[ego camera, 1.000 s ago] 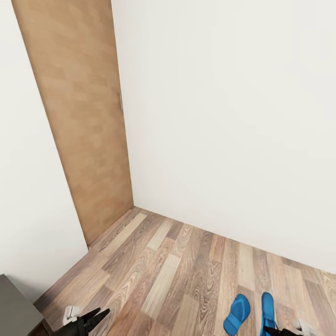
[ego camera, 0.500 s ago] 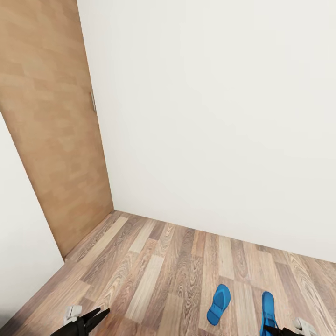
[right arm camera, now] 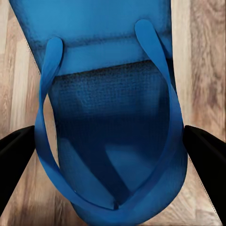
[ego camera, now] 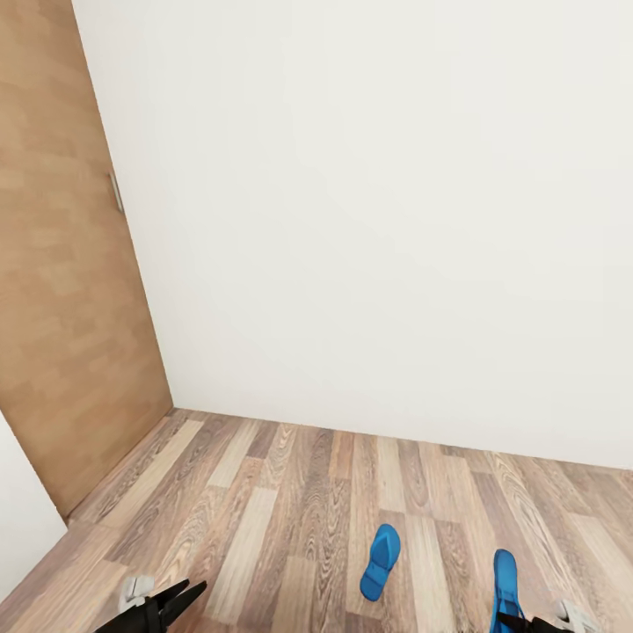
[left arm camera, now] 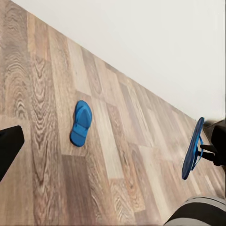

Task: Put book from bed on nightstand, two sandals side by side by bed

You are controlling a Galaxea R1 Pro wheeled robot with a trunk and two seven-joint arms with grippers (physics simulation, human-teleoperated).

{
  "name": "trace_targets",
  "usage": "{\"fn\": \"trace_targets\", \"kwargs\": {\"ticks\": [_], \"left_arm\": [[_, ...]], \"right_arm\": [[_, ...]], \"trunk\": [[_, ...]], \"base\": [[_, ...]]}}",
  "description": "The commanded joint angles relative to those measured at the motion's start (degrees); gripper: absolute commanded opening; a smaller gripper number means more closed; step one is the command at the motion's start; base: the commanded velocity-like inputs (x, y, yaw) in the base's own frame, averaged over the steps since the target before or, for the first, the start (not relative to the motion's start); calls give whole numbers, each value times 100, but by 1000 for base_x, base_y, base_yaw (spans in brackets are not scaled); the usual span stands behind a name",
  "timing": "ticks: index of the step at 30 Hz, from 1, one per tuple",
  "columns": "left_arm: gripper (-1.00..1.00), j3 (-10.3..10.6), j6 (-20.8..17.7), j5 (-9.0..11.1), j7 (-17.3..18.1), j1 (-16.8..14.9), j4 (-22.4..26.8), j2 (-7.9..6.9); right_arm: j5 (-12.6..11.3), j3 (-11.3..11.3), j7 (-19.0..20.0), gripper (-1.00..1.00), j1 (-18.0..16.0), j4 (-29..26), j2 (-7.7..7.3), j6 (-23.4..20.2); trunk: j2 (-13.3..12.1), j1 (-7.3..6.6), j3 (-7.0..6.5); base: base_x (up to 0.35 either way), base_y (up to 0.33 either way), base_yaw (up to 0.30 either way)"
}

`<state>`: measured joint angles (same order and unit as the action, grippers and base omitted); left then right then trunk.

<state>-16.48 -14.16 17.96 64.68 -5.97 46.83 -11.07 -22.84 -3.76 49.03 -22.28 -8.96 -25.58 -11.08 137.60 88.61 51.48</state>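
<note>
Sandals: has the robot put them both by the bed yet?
Not yet. One sandal lies flat on the wood floor near the white wall. The other sandal is up off the floor in the right gripper. The left gripper is open, holding nothing. Pairing them remains.

White wall [ego camera: 369, 202] fills 12 to 3 o'clock of the head view, plain and unmarked. Brown wood door [ego camera: 61, 290] at 9 to 10 o'clock, meeting the wall in a corner, small handle [ego camera: 115, 192] near its edge. Second white wall strip [ego camera: 22, 545] at 8 o'clock. Wood-plank floor [ego camera: 290, 501] spans 4 to 8 o'clock, mixed brown and pale boards.
</note>
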Motion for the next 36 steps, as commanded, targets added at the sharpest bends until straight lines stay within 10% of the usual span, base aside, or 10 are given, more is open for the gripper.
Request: {"fn": "trace_targets", "kwargs": {"ticks": [1, 36], "left_arm": [[100, -4, -60, 27, 18, -1, 1, -1], [100, -5, -60, 26, 15, -1, -7, -1]], "right_arm": [[-9, -46, 19, -100, -5, 0, 1, -61], [-9, -50, 19, -100, -5, -1, 0, -61]], "trunk": [[2, -1, 3], [2, -1, -90]], "base": [[0, 0, -300], [0, 0, -300]]}}
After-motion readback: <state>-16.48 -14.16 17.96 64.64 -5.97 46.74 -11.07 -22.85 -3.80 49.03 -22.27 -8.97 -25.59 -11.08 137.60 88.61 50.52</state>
